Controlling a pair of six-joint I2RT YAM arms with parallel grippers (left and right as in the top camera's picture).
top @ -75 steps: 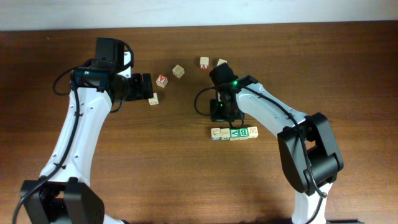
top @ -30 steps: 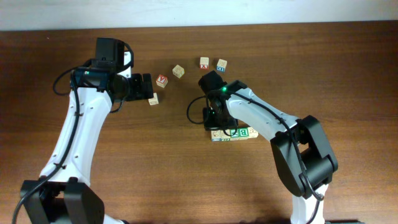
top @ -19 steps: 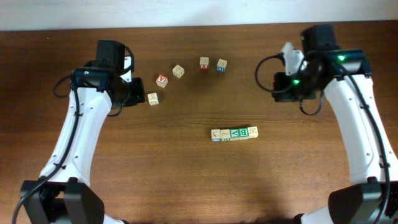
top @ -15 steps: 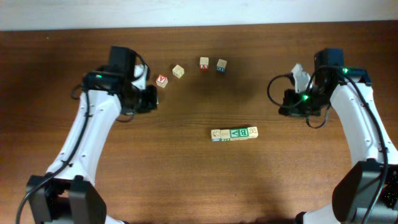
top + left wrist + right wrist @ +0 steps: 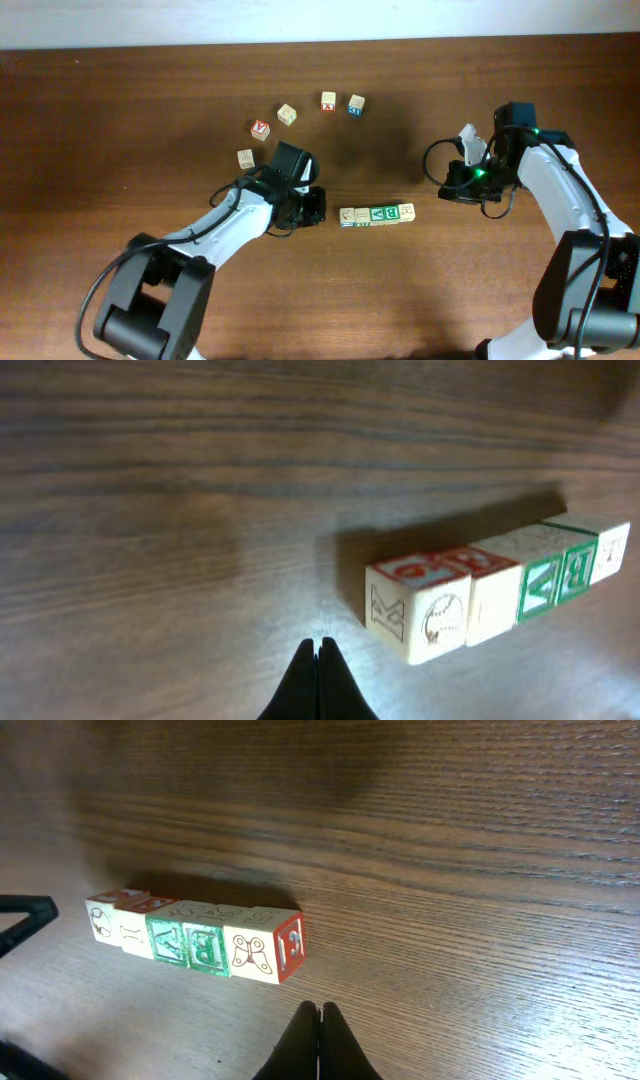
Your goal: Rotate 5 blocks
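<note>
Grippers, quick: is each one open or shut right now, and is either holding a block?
Left gripper: shut, holding nothing.
Right gripper: shut, holding nothing.

Both end effectors (image 5: 318,648) (image 5: 320,1010) fully closed.

table (image 5: 450,870): dark wood, visible grain, slight sheen | blocks (image 5: 203,948): pale wood, matt printed faces

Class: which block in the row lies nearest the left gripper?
The end block farthest from the red-sided block; the shut left gripper sits just beside it, not touching.
</note>
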